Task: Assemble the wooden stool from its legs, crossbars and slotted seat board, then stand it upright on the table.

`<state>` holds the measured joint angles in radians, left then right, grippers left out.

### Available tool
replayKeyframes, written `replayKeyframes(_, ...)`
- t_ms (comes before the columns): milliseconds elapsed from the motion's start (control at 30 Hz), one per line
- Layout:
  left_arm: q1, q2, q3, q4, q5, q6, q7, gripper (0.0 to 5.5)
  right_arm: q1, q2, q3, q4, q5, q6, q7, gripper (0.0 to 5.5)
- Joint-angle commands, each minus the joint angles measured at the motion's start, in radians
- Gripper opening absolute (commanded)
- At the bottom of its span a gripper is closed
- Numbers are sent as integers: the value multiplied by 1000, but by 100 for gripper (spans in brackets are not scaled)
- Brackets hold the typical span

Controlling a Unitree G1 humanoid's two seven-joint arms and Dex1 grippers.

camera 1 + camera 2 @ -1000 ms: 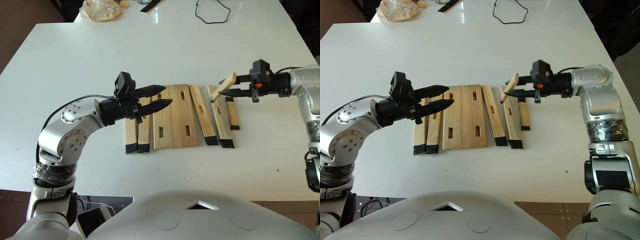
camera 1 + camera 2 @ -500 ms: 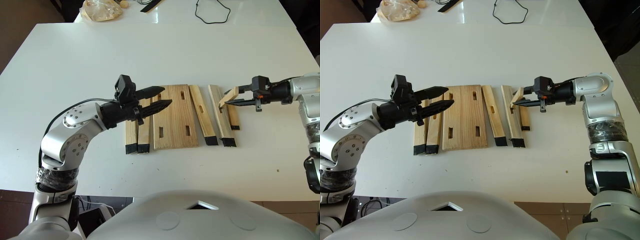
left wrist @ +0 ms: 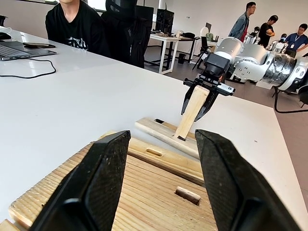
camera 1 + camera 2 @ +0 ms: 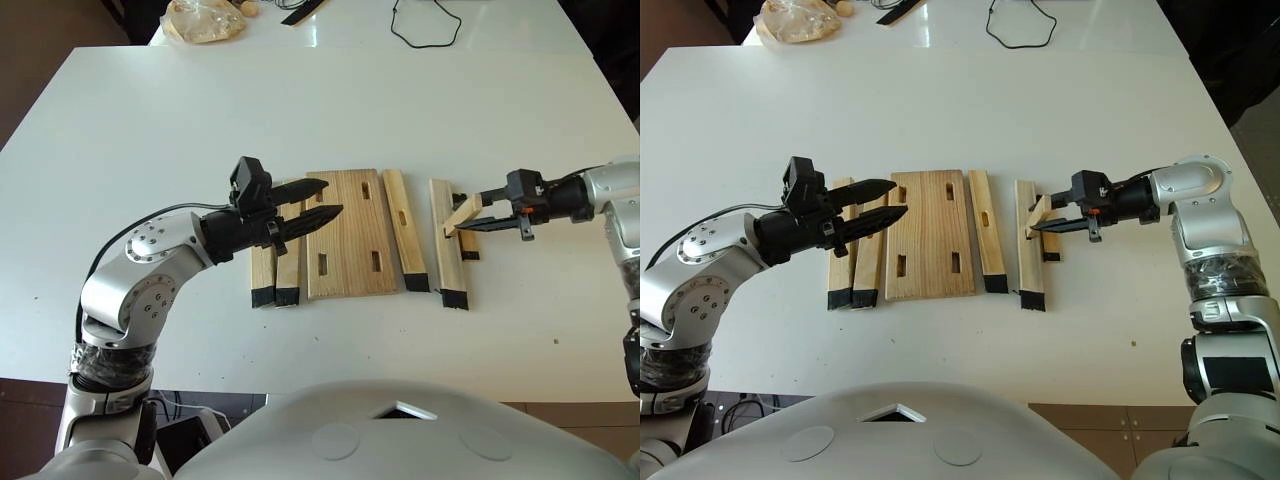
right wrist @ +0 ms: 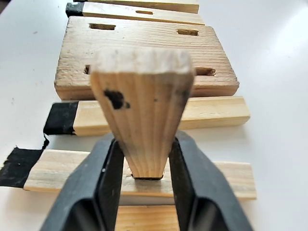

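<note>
Early going here. The right end effector (image 4: 458, 224) is clamped on a short crossbar (image 4: 463, 212), which is tilted with its lower end poking at the slot of the rightmost leg (image 4: 448, 258) on the bench (image 4: 150, 130). The left end effector (image 4: 331, 198) hangs spread and empty over the left edge of the seat board (image 4: 347, 235). Everything else lies flat, so nearly all the assembly is left to do.

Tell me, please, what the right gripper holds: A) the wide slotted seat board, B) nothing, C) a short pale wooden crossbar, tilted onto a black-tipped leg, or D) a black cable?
C: the right gripper is clamped on the short pale wooden crossbar, which is tilted, its lower end resting on a black-tipped wooden leg lying on the white table.
</note>
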<state>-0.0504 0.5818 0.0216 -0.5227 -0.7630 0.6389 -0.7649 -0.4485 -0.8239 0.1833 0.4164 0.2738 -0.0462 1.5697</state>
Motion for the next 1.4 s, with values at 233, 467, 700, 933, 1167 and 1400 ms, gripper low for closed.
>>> replayKeyframes(233,-8,17,-18,-14,0,29,0,250,51,9,115,215,-101,-25,42,128)
replayKeyframes(467,-5,19,-23,-18,11,34,1,250,80,4,146,292,-150,-128,31,128)
replayKeyframes(700,2,19,-33,-19,20,31,0,250,58,19,137,205,-107,-106,34,128)
replayKeyframes(933,-4,21,-41,-7,35,26,-6,250,36,45,101,135,-69,-30,-16,194)
replayKeyframes(1167,-8,20,-40,4,46,18,-14,250,36,84,54,169,-93,-44,-84,289)
replayKeyframes(1400,11,20,-34,-2,57,11,-11,250,60,31,-117,-128,135,204,-61,289)
